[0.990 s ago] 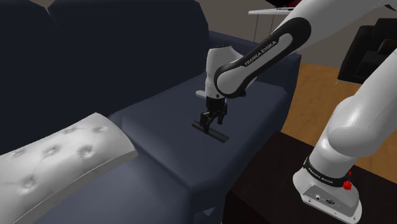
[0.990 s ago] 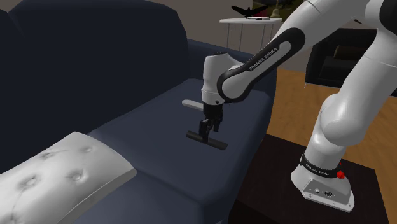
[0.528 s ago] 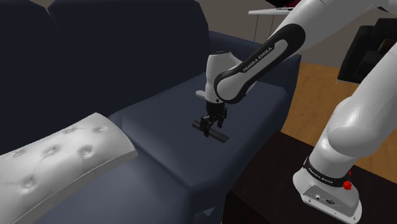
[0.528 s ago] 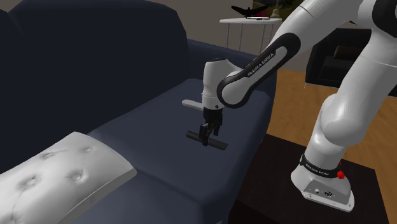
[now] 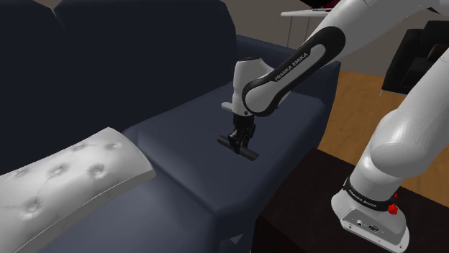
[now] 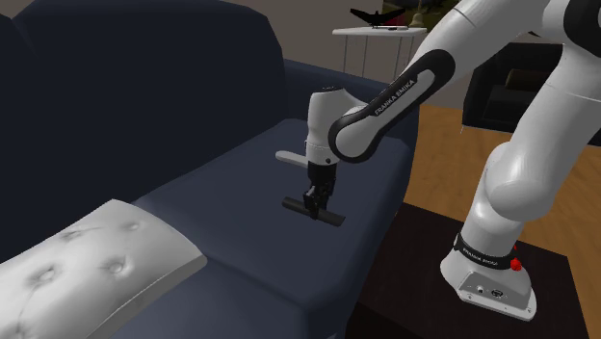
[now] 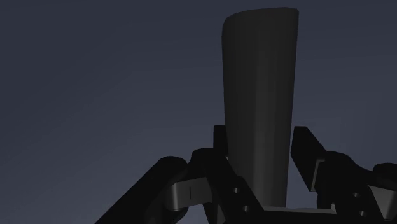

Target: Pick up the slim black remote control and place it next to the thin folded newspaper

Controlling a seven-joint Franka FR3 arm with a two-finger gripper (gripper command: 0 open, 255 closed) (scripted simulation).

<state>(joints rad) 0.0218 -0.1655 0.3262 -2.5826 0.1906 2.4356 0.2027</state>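
Black remote (image 5: 250, 152) lies flat on the dark blue sofa seat (image 5: 180, 144), near the middle, crosswise under the arm (image 5: 288, 68). Gripper (image 5: 240, 141) points straight down onto it at about mid-length.

Wrist view: remote (image 7: 261, 89) runs out between the two fingers (image 7: 220, 143), one at each long edge, both apparently in contact. I read the gripper as clamped on the remote, which rests on the fabric, not lifted.

Thin grey newspaper (image 6: 292, 156) lies flat further back on the same seat, just behind the gripper in the second exterior view and apart from the remote.

Step in hand, as I judge it: secure the grasp, then lift.

Notes for doing it well:
- Check that both fingers sit square on the edges before rising. The slim body gives little to grip, so an off-centre hold could let it swing or slip.
- Lift straight up to clear the soft seat.
- Carry low toward the newspaper, remote level.
- Set it down alongside the paper, not on it.
- Release only once it rests on the seat.
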